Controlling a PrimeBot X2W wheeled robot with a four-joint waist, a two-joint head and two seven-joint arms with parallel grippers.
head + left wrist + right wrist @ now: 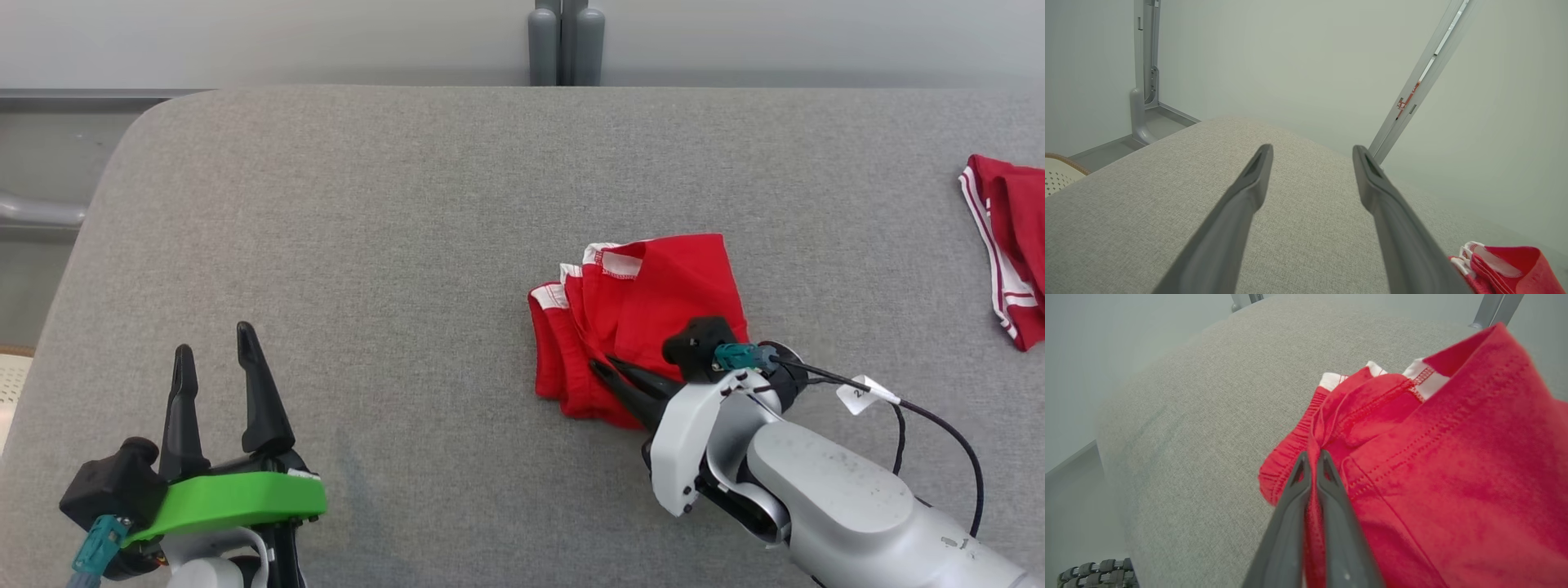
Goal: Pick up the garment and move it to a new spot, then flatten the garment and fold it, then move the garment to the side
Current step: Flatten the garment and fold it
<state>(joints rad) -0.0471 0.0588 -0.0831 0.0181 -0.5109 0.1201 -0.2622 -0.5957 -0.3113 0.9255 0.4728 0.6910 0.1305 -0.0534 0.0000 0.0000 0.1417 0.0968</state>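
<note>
A red garment (645, 310) with white trim lies bunched in folds right of the middle of the grey padded table (408, 204). My right gripper (598, 366) is shut on a pinch of its red cloth at the near edge; in the right wrist view the right gripper (1313, 456) has a fold of the garment (1433, 469) caught between its closed fingers. My left gripper (214, 343) stands open over bare table at the lower left, well apart from the garment. In the left wrist view the left gripper (1312, 152) is wide apart with nothing between, and the garment (1506, 265) peeks in at the lower right.
A second red garment with white stripes (1008, 245) lies at the table's right edge. Grey posts (565, 45) stand behind the far edge. A pale perforated basket (1059, 173) sits off the table's left side. A black cable (939, 425) loops from my right wrist.
</note>
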